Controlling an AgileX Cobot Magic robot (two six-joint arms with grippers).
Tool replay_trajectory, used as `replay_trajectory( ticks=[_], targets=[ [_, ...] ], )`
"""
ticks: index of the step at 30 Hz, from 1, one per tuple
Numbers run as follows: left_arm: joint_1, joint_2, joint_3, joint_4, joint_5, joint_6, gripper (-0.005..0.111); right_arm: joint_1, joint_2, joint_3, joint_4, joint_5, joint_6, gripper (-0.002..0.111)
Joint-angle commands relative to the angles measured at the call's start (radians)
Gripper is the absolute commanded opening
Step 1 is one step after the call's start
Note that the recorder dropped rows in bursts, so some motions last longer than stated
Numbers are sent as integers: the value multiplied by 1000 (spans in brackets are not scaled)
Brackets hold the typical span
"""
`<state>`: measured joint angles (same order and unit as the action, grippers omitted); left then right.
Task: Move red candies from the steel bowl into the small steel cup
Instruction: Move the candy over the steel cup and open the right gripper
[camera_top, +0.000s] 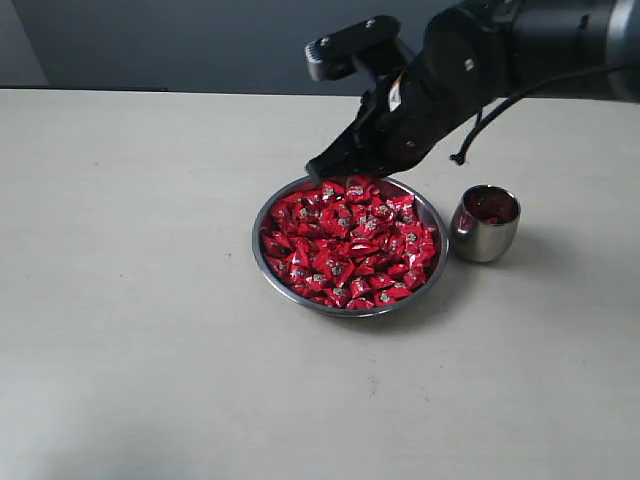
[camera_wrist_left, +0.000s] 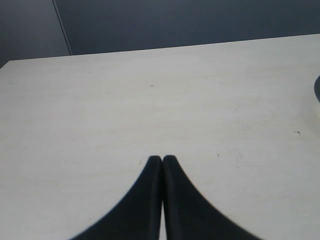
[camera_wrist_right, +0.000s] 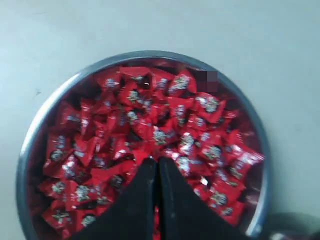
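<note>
My left fingers (camera_wrist_left: 159, 162) are pressed tip to tip with no gap and nothing between them, over bare pale counter (camera_wrist_left: 125, 100) well apart from the work. My right fingers (camera_wrist_right: 154, 164) are pinched together too, with a red sweet caught in them. In the outside view their tip (camera_top: 318, 170) hangs at the far rim of the bowl (camera_top: 258, 232), just above the heap.

Straight past my right fingertips lie the red candies (camera_wrist_right: 165, 115). They are small pillows in glossy red wrappers, crinkled and catching the light, each with a tiny pale mark in the middle. The marks are too small and blurred for me to read any name or words. They fill the bowl (camera_wrist_right: 145, 53) almost to its thin shiny steel rim, piled on one another at every angle (camera_top: 350, 240).

To the right of the bowl, close by but not touching it, the small steel cup (camera_top: 485, 232) stands upright on the counter (camera_top: 130, 300). It is polished and round-bellied, and there is something red inside.

Beyond the counter's far edge is a dark wall (camera_top: 150, 40).
</note>
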<state>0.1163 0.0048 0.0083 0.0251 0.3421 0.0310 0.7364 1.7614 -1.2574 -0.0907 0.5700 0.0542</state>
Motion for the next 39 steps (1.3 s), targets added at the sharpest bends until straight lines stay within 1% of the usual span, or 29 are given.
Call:
replay_trajectory(
  ticks=[1,5,8,11,14,22,23,24,27,28,29,31,34,36,39],
  targets=[
    [-8,-5,-8,2,-5,-2,0,-104,-59,11,-59,71,51,0],
    [-8,-5,-8,2,-5,-2,0,-211,-77,70,-59,71,54,0],
    [-8,-5,-8,2,-5,-2,0,-305,-77,155,-50,17,54,0],
    [-8,-5,-8,2,-5,-2,0,-341,-75,217,-33,-67,54,0],
    [-8,-5,-8,2,-5,-2,0,-341,-54,225,-8,-114,49,1],
    [-8,-5,-8,2,-5,-2,0,-341,-21,225,-14,-114,49,1],
    [-8,-5,-8,2,-5,-2,0,-341,-21,225,-14,-113,49,4],
    [-8,-5,-8,2,-5,-2,0,-341,-21,225,-14,-108,49,13],
    [-8,-5,-8,2,-5,-2,0,-341,-21,225,-18,-107,47,32],
    [-8,-5,-8,2,-5,-2,0,-341,-21,225,-18,-107,47,38],
    [-8,-5,-8,2,-5,-2,0,-341,-24,225,-18,-107,47,40],
    [-8,-5,-8,2,-5,-2,0,-338,-31,225,-18,-111,47,39],
    [-8,-5,-8,2,-5,-2,0,-303,-54,225,13,-118,47,33],
    [-8,-5,-8,2,-5,-2,0,-256,-60,225,60,-128,20,28],
    [-8,-5,-8,2,-5,-2,0,-176,-54,224,145,-135,-70,29]
  ],
)
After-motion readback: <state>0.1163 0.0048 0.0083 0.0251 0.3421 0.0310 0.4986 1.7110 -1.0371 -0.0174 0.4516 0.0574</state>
